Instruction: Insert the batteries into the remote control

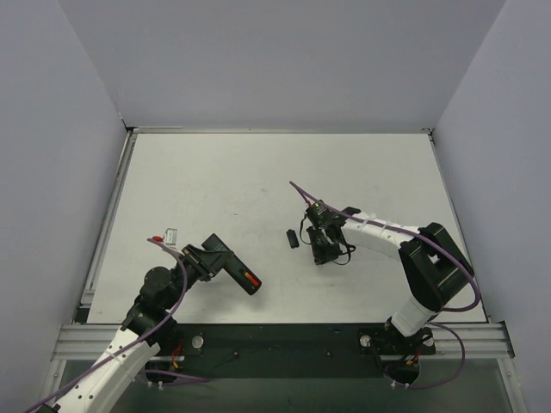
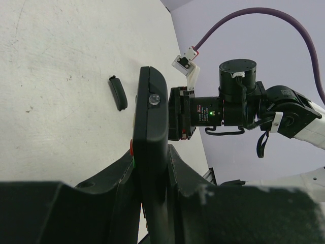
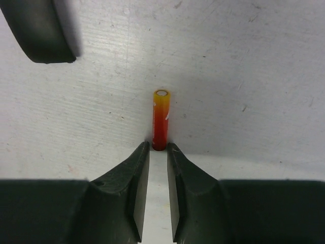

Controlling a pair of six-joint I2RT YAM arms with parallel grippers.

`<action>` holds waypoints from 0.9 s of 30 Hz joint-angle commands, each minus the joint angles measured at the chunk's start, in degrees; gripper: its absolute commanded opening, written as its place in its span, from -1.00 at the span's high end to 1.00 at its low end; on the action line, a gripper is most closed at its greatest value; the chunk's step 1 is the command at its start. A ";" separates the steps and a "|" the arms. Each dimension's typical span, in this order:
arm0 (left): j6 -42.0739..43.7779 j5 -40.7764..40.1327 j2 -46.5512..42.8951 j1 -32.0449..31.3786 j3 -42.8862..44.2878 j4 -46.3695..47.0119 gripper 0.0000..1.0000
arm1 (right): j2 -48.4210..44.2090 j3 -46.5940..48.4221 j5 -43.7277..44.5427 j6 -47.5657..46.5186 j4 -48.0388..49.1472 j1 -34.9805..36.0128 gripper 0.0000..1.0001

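Just ahead of right end effector (image 3: 158, 150), battery (image 3: 161, 117)

You are viewing a table (image 1: 258, 172) showing a matt, scuffed white surface. The remote control (image 2: 152, 132) is presenting smooth black plastic. The battery (image 3: 161, 119) is showing a glossy red-yellow wrap.

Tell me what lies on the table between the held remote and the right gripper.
A small black cover piece lies there, nearer the right gripper than the remote control; otherwise that stretch of table is bare. The top view shows it.
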 commanded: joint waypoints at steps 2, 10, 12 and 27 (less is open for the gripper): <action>-0.24 0.60 -1.40 0.32 0.94 1.34 1.00 | 1.58 -2.00 -1.57 2.86 0.91 0.91 0.77; -0.59 0.07 -3.34 0.32 1.03 -0.77 1.00 | 0.44 -6.48 -1.05 16.98 9.44 0.74 1.00; -0.59 0.07 -3.60 0.32 1.20 -1.12 1.00 | 0.18 -7.36 0.70 20.69 10.67 0.74 1.00; -0.33 -0.20 -4.22 0.32 1.73 -2.17 1.00 | -9.22 0.44 3.79 9.84 -1.51 3.03 0.19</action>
